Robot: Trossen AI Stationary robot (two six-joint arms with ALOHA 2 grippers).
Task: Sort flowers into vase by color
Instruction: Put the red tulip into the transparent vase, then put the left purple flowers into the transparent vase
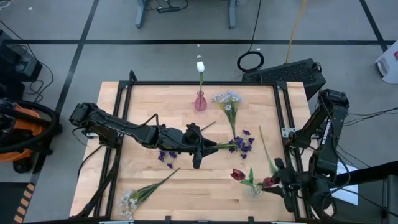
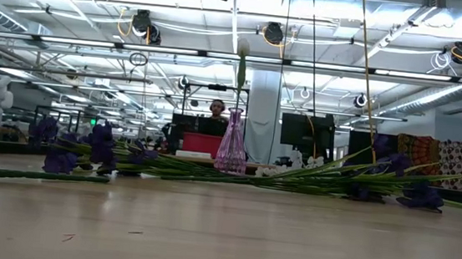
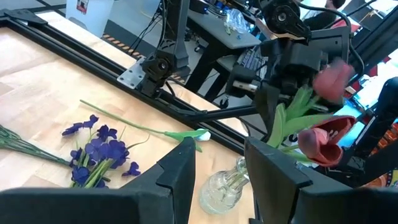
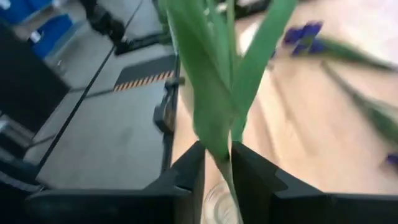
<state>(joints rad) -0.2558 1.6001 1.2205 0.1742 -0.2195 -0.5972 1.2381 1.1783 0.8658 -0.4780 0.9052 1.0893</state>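
A tulip (image 1: pixel 200 66) stands in the far vase (image 1: pixel 200 101); right of it lies a spray (image 1: pixel 227 99), and two tulips (image 1: pixel 238 175) sit in the near vase (image 1: pixel 254 189).

Wooden table (image 1: pixel 143 99) carries scattered flowers (image 1: pixel 239 144) and two vases (image 1: pixel 200 102).

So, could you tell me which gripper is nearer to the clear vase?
The right gripper: it sits beside the clear vase, around a red tulip's stem. The left gripper is farther off, mid-table by the purple flowers.

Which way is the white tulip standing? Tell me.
Upright: the white tulip stands in the pink vase, stem rising straight from its neck.
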